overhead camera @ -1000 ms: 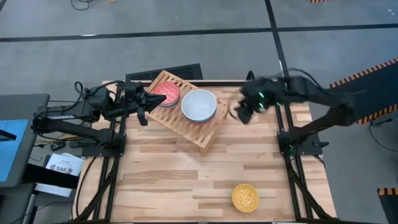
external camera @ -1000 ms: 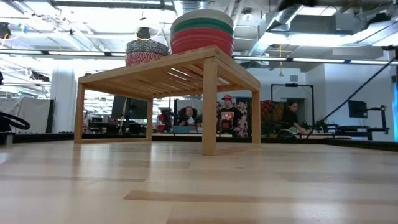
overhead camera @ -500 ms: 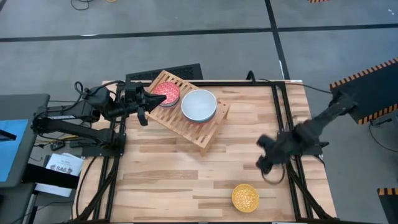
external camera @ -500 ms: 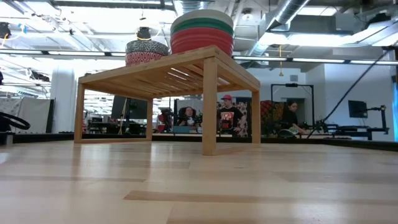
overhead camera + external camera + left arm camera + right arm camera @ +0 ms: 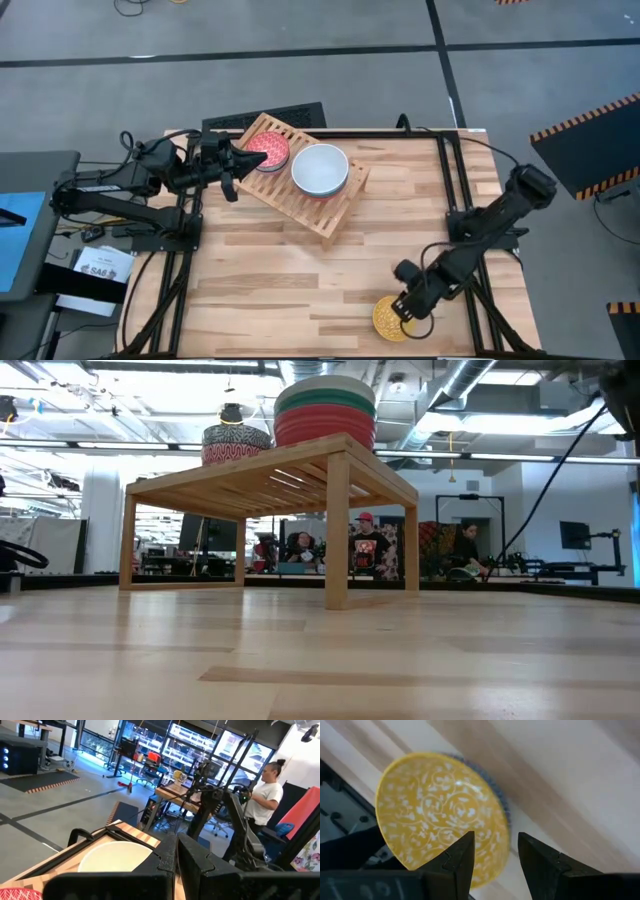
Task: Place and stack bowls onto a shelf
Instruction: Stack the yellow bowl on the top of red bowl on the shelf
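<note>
The yellow patterned bowl (image 5: 391, 319) (image 5: 440, 815) rests upright on the table near the near edge. My right gripper (image 5: 409, 304) (image 5: 495, 840) hovers open just above it, fingers either side of its rim; whether they touch it does not show. The shelf (image 5: 330, 210) (image 5: 250, 485) stands at the far middle. On it the white bowl (image 5: 320, 168) tops a stack over teal and red bowls (image 5: 325, 410), beside the pink-red patterned bowl (image 5: 270, 148) (image 5: 235, 443). The blue-white bowl is hidden. My left gripper (image 5: 250, 160) (image 5: 176, 842) waits shut at the shelf's left side.
Bare planks (image 5: 290, 280) stretch between the shelf and the yellow bowl. The right arm's base frame (image 5: 480, 240) runs along the table's right side, close to the bowl. People sit in the room beyond the table (image 5: 370, 550), and one stands there (image 5: 265, 790).
My right arm has swung fast from beside the shelf's right end at the far right toward the near edge, coming down over the yellow bowl. The bowls and shelf have stayed put.
</note>
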Motion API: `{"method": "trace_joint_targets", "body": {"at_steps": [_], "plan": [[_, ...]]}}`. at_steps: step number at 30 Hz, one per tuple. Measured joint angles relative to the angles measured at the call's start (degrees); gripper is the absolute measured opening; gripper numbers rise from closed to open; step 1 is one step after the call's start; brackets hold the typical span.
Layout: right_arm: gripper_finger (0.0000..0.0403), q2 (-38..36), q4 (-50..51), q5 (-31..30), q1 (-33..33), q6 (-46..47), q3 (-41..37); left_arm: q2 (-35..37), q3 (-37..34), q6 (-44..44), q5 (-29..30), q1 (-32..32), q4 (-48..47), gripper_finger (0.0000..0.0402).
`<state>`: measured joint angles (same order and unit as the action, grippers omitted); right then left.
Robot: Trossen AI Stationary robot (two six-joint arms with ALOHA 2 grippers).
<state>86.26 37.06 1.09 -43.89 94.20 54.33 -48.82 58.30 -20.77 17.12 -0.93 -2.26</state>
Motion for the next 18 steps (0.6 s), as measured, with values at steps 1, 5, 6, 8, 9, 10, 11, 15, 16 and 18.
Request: {"method": "trace_joint_targets", "body": {"at_steps": [1,5,6,8,9,10,11,15,16,18], "plan": [[0.0178,0.8,-0.8,0.6,0.0,-0.1,0.0,0.0,0.0,0.0,0.0,0.0,0.0,0.0],[0.0178,3.9,-1.9,2.2,-0.1,-1.5,0.0,0.0,0.0,0.0,0.0,0.0,0.0,0.0],[0.0178,4.5,-2.0,2.3,-0.3,-1.5,0.0,0.0,0.0,0.0,0.0,0.0,0.0,0.0],[0.0178,5.7,-2.9,2.4,-0.4,-1.7,0.0,0.0,0.0,0.0,0.0,0.0,0.0,0.0],[0.0177,6.1,-4.0,2.5,-0.4,-2.1,0.0,0.0,0.0,0.0,0.0,0.0,0.0,0.0],[0.0174,6.4,-4.9,2.5,-0.4,-2.5,0.0,0.0,0.0,0.0,0.0,0.0,0.0,0.0],[0.0168,6.6,-5.8,2.5,-0.3,-2.6,0.0,0.0,0.0,0.0,0.0,0.0,0.0,0.0],[0.0102,6.8,-8.9,2.9,0.3,-3.0,0.0,0.0,0.0,0.0,0.0,0.0,0.0,0.0],[0.0074,6.8,-9.6,3.0,0.7,-3.5,0.0,0.0,0.0,0.0,-0.2,0.0,-0.1,0.0],[0.0032,6.2,-10.7,3.3,1.6,-5.3,-0.2,0.0,0.0,0.0,-0.4,0.0,-0.3,0.0]]}}
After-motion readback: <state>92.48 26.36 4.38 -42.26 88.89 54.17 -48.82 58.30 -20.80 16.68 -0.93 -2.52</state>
